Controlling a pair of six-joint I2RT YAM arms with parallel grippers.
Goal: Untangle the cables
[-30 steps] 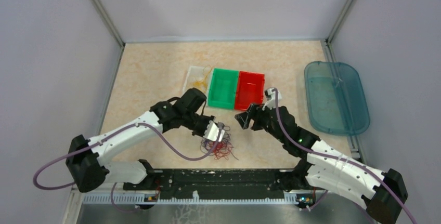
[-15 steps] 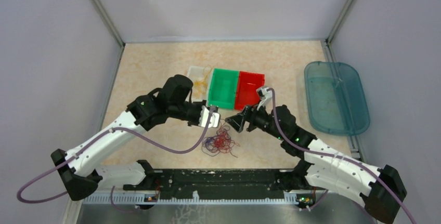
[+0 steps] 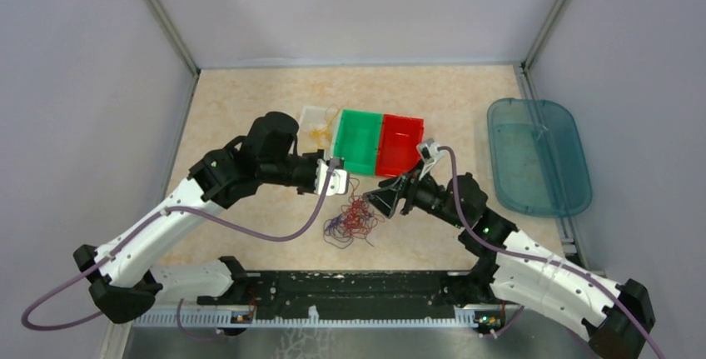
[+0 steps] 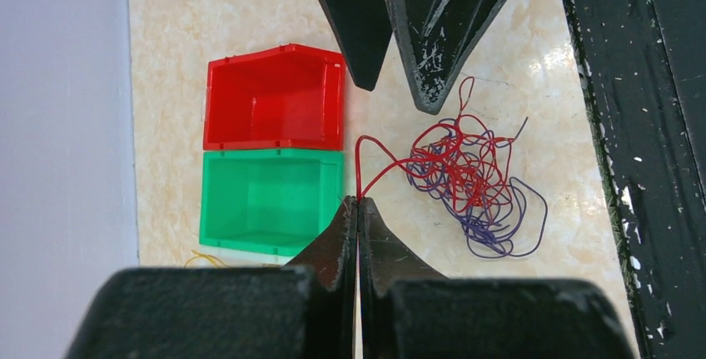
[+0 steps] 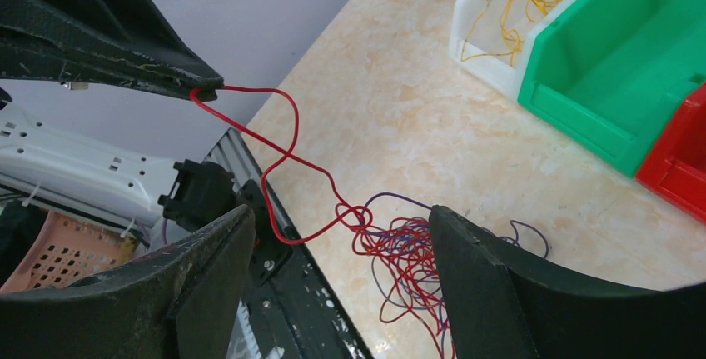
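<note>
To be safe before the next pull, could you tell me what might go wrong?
The left gripper pinches the red cable only at a loop, so it may slip out. The red cable runs into the tangle with purple loops; pulling may tighten knots. The right gripper is open above it, so the tangle could drag along.

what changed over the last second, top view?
The left gripper, shut on the red cable, moved toward the green bin, drawing a strand out of the tangle, which shifted after it. The right gripper, open, edged left toward the tangle. Unmoved: green bin, red bin, blue tray.
</note>
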